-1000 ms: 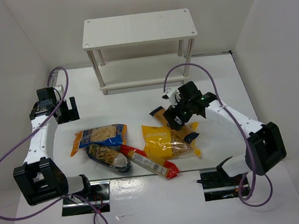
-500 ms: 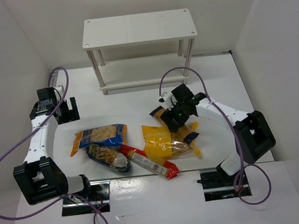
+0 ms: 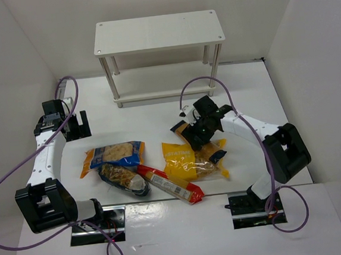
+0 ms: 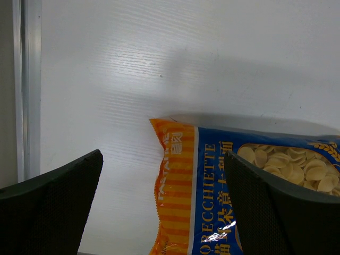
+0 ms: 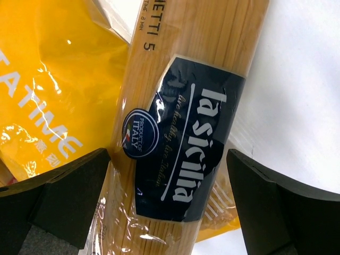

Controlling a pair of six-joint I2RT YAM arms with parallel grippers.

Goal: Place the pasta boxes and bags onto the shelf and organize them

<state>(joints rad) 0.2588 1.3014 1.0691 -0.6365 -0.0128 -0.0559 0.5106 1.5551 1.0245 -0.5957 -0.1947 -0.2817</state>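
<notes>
The white two-tier shelf (image 3: 158,32) stands at the back, with nothing on it. The long orange-tan spaghetti pack (image 5: 191,133) with a dark label lies partly over the yellow windowed bag (image 3: 188,162). My right gripper (image 5: 170,212) is open and straddles the spaghetti pack, with a gap at each finger; it also shows in the top view (image 3: 199,131). My left gripper (image 4: 162,212) is open and empty above the orange end of the blue-orange bag (image 4: 223,180). The clear dark-blue bag (image 3: 124,178) and the long red-yellow pack (image 3: 172,184) lie in front.
White walls close in the table on the left, back and right. Purple cables loop from both arms, the right one (image 3: 199,83) arching near the shelf's right front post (image 3: 215,70). The arm bases (image 3: 46,207) sit at the near edge.
My right gripper has lowered over the spaghetti pack, still open. The left arm and the packages have not moved.
</notes>
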